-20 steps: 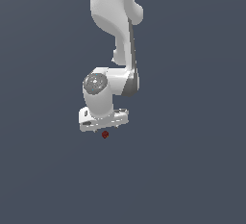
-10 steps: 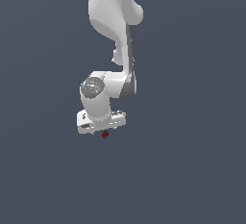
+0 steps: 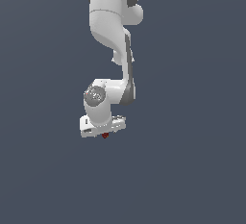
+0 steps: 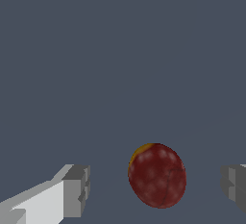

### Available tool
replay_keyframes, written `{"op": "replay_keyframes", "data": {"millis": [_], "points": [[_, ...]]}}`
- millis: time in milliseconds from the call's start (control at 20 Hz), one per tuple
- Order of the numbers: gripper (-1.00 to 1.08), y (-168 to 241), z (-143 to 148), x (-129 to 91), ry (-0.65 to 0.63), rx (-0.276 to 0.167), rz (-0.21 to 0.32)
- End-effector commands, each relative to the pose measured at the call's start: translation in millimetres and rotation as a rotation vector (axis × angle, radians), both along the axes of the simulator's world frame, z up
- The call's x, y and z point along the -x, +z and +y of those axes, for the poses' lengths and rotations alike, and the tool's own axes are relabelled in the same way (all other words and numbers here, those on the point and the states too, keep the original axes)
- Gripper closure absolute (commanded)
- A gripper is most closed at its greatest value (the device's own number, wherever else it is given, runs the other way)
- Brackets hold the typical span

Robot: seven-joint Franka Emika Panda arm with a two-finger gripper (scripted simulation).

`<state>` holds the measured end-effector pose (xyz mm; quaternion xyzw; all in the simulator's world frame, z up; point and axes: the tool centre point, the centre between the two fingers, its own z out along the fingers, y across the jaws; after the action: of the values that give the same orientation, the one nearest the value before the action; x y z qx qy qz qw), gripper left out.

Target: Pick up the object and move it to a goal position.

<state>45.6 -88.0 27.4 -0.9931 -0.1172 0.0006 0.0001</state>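
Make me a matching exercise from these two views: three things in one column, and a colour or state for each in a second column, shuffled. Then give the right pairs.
Column one:
1. the object
2. the pincer
3. the arm

Column two:
A. white with grey joints, reaching down from the top of the exterior view
B. dark red, roundish, with a small yellow patch
C. open, one grey fingertip on each side of the object, not touching it

Pairs: 1-B, 2-C, 3-A
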Motion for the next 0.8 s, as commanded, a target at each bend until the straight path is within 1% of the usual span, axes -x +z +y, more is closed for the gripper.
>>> {"op": "replay_keyframes", "data": {"millis": [0, 200, 250, 750], "points": [[-0.92, -8.0, 0.1, -0.5, 0.001, 0.0, -0.001], [-0.92, -10.5, -0.2, -1.6, 0.001, 0.0, -0.001], [1.08, -10.5, -0.2, -1.6, 0.001, 0.0, -0.001], [1.08, -10.4, -0.1, -1.6, 0.001, 0.0, -0.001]]}}
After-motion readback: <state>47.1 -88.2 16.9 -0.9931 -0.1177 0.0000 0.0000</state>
